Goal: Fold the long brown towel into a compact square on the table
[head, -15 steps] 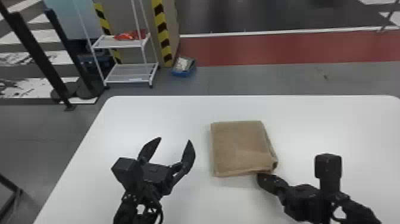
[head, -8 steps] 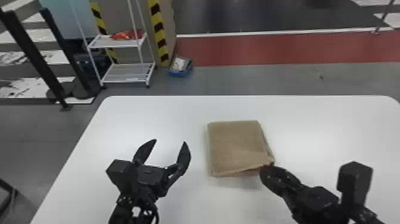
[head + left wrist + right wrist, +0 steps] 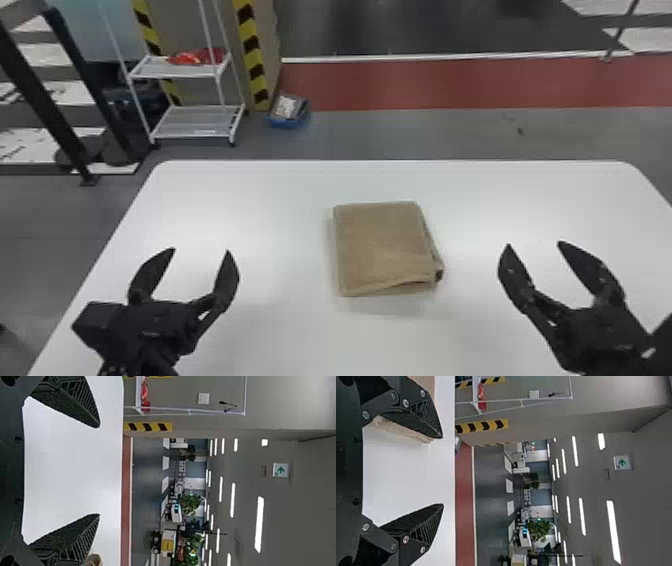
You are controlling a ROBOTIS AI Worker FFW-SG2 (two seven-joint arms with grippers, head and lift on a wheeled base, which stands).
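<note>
Ceiling lights point(image 3: 259, 524) glow white, the tabletop point(image 3: 270, 200) has a pale sheen, and soft shadow point(image 3: 395, 307) lies at six o'clock from the towel point(image 3: 382, 245).

In the head view, a white rack point(image 3: 197, 124) stands on the grey floor point(image 3: 450, 137), and a red item point(image 3: 197, 56) lies on its upper shelf point(image 3: 147, 67). Near this rack is one blue container point(image 3: 287, 122). Yellow-and-black tape point(image 3: 248, 37) runs upward just beside. Farther right, a red strip point(image 3: 450, 85) crosses the floor. In the left wrist view are green plants point(image 3: 190, 503), bright ceiling lights point(image 3: 259, 524) and a green-arrow sign point(image 3: 281, 470).
</note>
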